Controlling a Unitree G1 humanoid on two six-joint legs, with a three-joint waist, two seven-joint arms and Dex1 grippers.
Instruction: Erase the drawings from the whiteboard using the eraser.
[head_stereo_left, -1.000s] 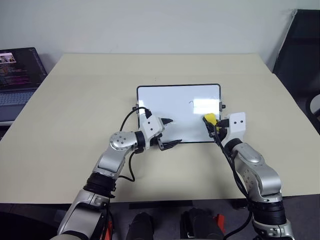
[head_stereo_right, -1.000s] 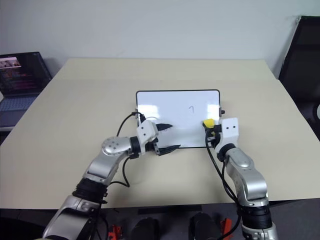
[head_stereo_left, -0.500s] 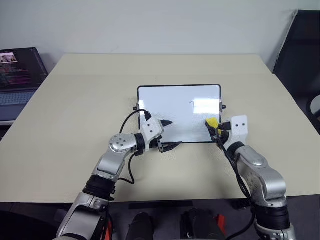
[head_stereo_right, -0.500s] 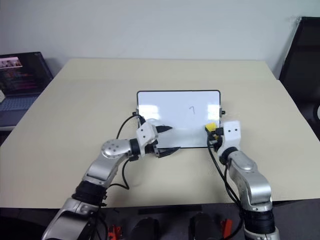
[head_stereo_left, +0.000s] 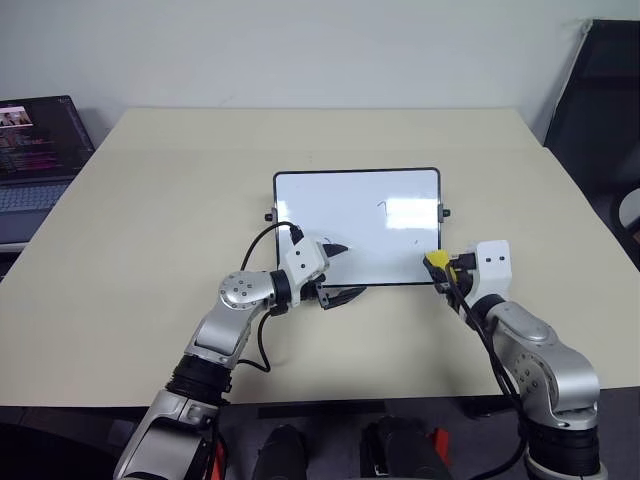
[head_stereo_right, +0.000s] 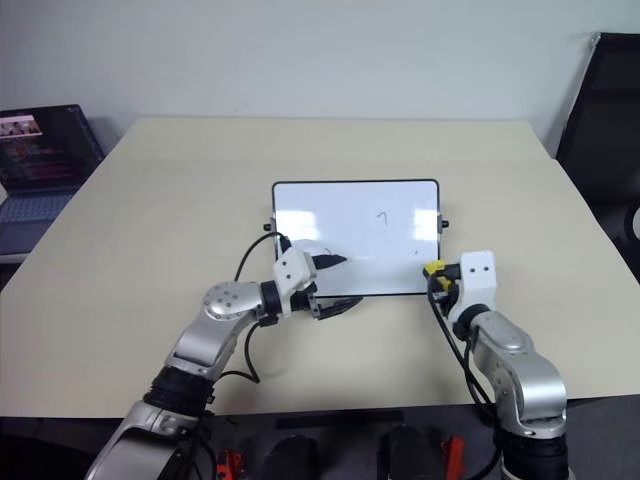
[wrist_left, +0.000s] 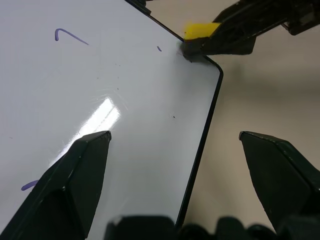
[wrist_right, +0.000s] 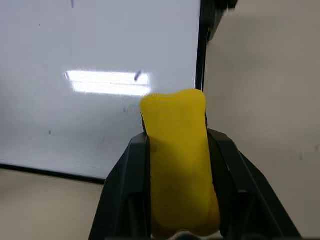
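Beige and wide, the table (head_stereo_left: 150, 250) takes up most of the head camera's frame, with a plain pale wall behind it, an open laptop (head_stereo_left: 35, 150) at the far left edge and a dark chair (head_stereo_left: 605, 110) at the upper right. Near the centre lies the whiteboard (head_stereo_left: 357, 225), flat, its long side running across the frame. A few drawings (head_stereo_left: 381, 205) mark it: a small hook-shaped stroke right of the middle, a tiny dash lower right, another stroke near the lower left. At the board's lower right corner the right tool (head_stereo_left: 440, 264) is clamped on the yellow eraser (head_stereo_left: 436, 259), whose tip sits at the black frame. At the lower left, the left tool (head_stereo_left: 338, 270) stands wide, one finger over the white surface, the other off the near edge.
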